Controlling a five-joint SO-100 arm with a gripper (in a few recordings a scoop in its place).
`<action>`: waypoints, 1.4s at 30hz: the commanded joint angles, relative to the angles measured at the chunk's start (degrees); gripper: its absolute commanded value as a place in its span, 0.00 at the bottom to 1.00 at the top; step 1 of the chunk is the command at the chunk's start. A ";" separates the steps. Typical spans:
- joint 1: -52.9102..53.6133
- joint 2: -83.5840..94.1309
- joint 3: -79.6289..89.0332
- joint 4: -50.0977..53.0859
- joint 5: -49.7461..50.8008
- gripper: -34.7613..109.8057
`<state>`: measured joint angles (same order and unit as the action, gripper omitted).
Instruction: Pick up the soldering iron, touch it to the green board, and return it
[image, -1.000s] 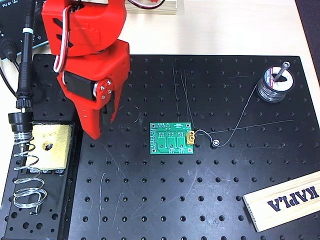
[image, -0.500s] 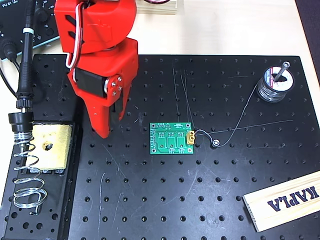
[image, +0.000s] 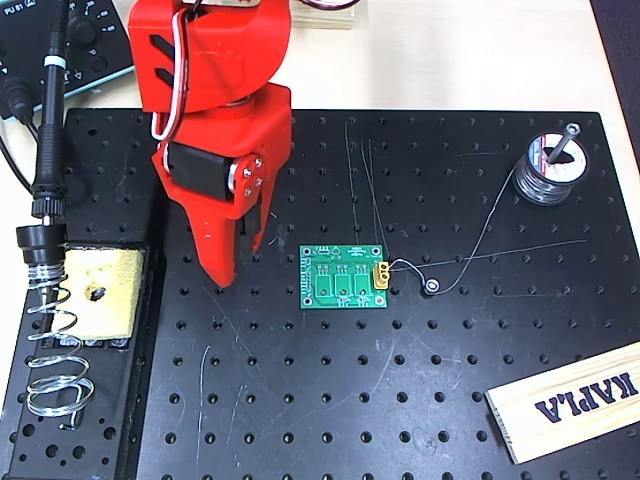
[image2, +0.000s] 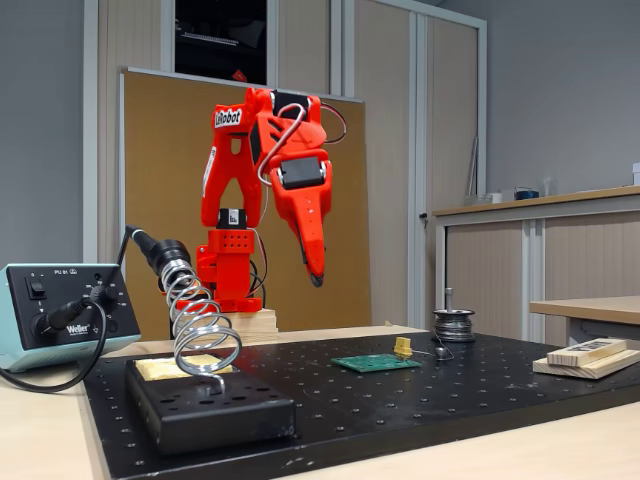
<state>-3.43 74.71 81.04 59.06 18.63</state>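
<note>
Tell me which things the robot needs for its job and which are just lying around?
Needed:
iron, sitting in its stand
green board
coil stand
gripper, up in the air, holding nothing

Lying around:
solder spool
wood block
sponge
blue station

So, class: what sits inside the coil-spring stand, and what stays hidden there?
The soldering iron rests in the coil-spring stand, its black handle sticking out the top. The coils and collar cover its metal tip, so the tip cannot be seen. A yellow sponge lies beside it.
</note>
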 joint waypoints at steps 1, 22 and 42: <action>-1.14 2.72 1.05 0.00 1.14 0.30; 1.23 1.23 -11.78 23.03 4.04 0.30; 15.47 32.61 25.75 7.47 -5.71 0.25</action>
<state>9.14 103.36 104.15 68.47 12.57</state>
